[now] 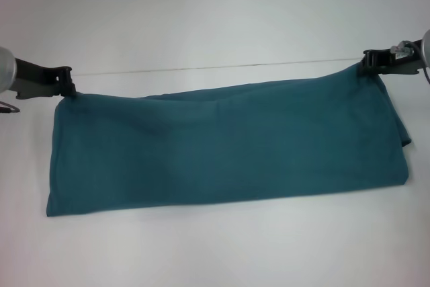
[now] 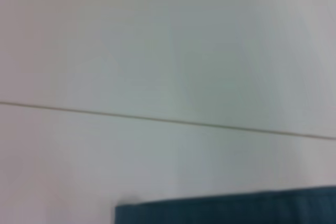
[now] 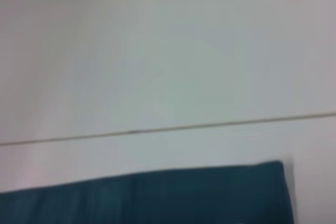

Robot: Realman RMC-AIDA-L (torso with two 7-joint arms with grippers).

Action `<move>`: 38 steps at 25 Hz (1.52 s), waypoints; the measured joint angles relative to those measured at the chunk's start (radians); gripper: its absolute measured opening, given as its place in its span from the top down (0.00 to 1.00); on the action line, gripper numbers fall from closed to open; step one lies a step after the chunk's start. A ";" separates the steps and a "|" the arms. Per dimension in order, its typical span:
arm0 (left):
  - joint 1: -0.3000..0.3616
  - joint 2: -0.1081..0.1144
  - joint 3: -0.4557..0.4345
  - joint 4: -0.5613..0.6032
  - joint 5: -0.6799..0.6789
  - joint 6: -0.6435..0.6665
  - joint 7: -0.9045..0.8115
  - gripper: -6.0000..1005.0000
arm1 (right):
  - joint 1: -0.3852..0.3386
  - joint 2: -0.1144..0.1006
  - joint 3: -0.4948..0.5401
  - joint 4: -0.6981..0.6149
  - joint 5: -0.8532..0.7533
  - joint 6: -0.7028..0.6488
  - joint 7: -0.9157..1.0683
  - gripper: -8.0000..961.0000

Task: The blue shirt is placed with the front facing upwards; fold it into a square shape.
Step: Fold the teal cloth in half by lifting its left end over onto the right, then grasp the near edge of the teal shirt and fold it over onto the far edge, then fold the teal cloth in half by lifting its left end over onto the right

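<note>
The left claw (image 1: 68, 85) sits at the far left corner of the blue shirt (image 1: 228, 142), and the right claw (image 1: 369, 62) sits at its far right corner; each pinches the cloth there. The shirt lies on the white table (image 1: 215, 11) as a long folded band, stretched between the two claws, plain side up. Behind it a thin seam (image 1: 222, 66) crosses the table. Each wrist view shows only a strip of shirt edge (image 2: 226, 208) (image 3: 152, 195) and bare table.
</note>
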 joint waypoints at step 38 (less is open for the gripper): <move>0.015 -0.034 -0.019 -0.038 -0.016 -0.252 -0.007 0.91 | 0.052 -0.004 -0.088 0.160 -0.007 0.301 0.019 0.74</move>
